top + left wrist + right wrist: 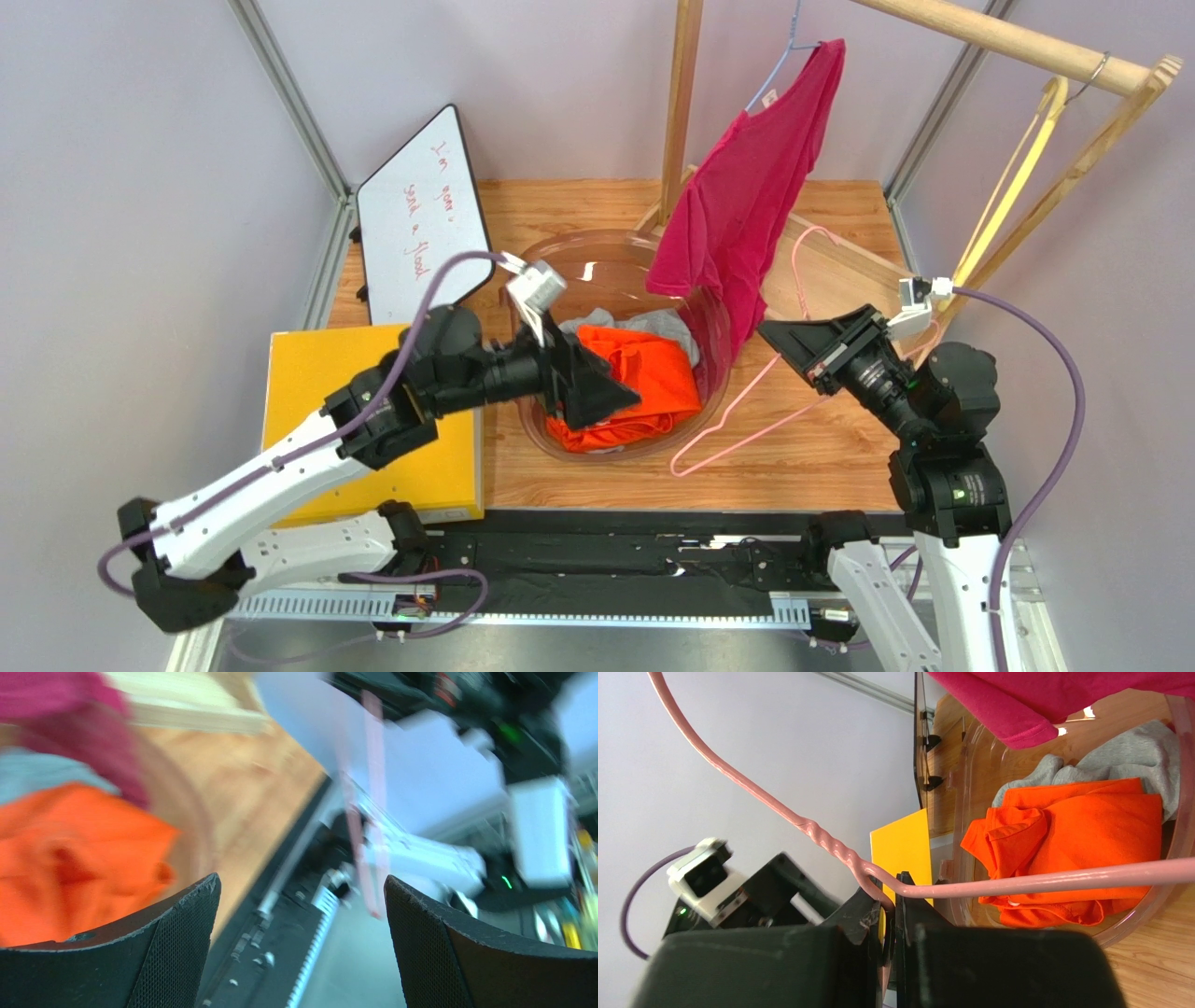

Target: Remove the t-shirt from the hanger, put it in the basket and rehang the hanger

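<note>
The wooden table (589,203) carries a clear bin (603,241) at its middle. Above the bin's far rim the magenta t-shirt (744,196) hangs on a blue hanger (786,56), so I judge its removal not yet done. Right of the bin, the right gripper (889,910) is clenched on a bare pink hanger (1046,880). The left gripper (300,882) hovers over the bin's orange shirt (645,378), fingers spread and empty. The right wrist view shows that pinch; only the overhead shows the hung shirt whole.

pale grey walls (140,140), wooden tabletop (589,203), wooden rack (683,98) behind.
</note>
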